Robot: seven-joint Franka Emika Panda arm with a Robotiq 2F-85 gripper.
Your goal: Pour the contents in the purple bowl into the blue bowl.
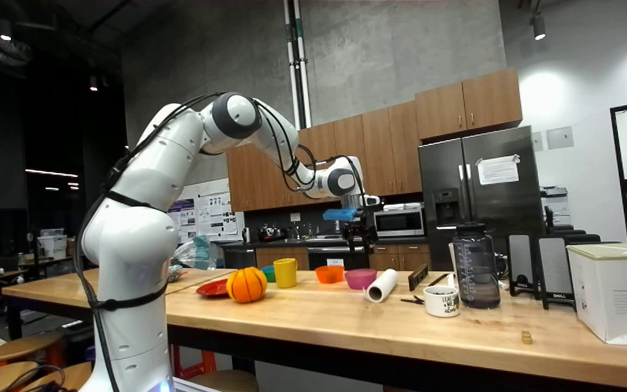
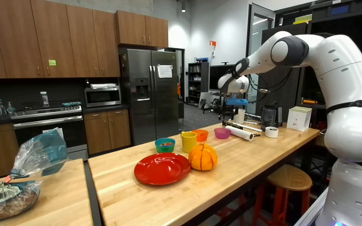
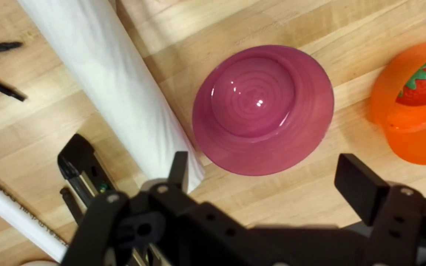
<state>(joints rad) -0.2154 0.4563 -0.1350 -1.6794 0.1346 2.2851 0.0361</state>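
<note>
If that empty, splayed black gripper (image 3: 261,167) drifts, it could whack the white roll (image 3: 116,87) beside the round purple bowl (image 3: 261,109).

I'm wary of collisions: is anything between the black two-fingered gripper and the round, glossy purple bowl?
Nothing visible stands between the gripper and the purple bowl; the long white cylindrical roll lies close beside it.
</note>
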